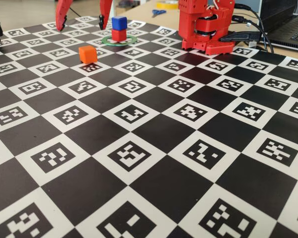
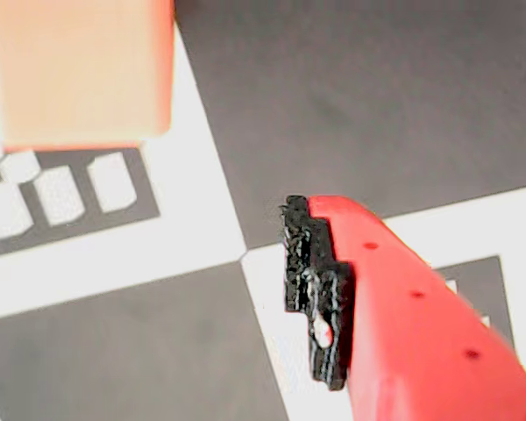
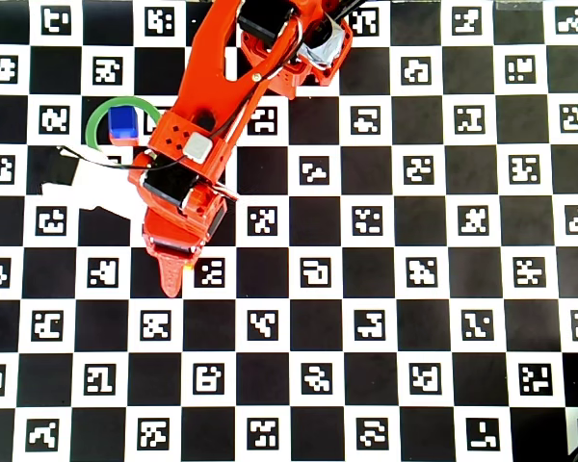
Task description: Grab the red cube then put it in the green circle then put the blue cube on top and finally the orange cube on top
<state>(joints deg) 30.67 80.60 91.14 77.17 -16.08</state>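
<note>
In the fixed view we see our gripper (image 1: 84, 22) spread wide, holding nothing, with the orange cube (image 1: 88, 54) just below and nearer; 2 cubes already stacked, blue cube (image 1: 119, 23) topmost

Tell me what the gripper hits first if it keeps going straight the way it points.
Probably the orange cube. In the wrist view it lies ahead of the open gripper, slightly off the one visible finger; in the fixed view the fingers hang behind it. Depth is unclear, so it might meet the mat first.
</note>
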